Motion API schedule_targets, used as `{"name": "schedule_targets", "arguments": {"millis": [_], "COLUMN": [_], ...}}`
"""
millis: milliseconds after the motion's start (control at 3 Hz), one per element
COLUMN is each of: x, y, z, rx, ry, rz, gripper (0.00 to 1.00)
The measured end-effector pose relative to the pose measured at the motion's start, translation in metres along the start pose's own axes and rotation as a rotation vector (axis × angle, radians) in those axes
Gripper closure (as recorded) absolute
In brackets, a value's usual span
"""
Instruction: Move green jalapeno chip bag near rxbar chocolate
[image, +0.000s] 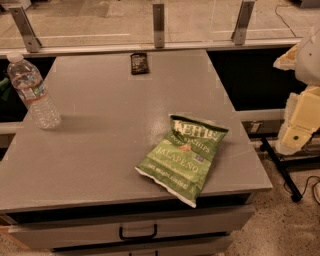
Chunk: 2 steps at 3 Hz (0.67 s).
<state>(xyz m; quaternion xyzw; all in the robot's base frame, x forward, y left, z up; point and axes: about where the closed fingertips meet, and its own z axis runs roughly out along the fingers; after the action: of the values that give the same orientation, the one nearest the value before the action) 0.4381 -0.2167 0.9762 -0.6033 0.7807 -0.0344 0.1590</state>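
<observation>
Bag (184, 156) overhangs front edge of table (100, 150), rxbar (139, 63) at far edge; gripper (299, 131) off rt, jaws unclear.

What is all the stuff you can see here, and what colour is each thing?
green jalapeno chip bag: one, green with white letters, front right of the table, one corner over the front edge.
rxbar chocolate: one, dark brown, middle of the table's far edge.
water bottle: one, clear, upright on the table's left side.
table: one, grey, middle of the view.
drawer handles: two, black, on the front below the tabletop.
metal posts: three, silver, behind the table.
gripper: one, cream, at the right edge of the view, beside the table and apart from the bag.
</observation>
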Motion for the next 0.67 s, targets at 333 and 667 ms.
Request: {"name": "schedule_targets", "arguments": {"millis": [333, 667], "x": [0.0000, -0.0042], "y": [0.0000, -0.0011], "z": [0.0000, 0.0037], "rx": [0.000, -0.015], "ry": [0.000, -0.024], "rz": [0.000, 0.014], "gripper": [0.00, 0.00]}}
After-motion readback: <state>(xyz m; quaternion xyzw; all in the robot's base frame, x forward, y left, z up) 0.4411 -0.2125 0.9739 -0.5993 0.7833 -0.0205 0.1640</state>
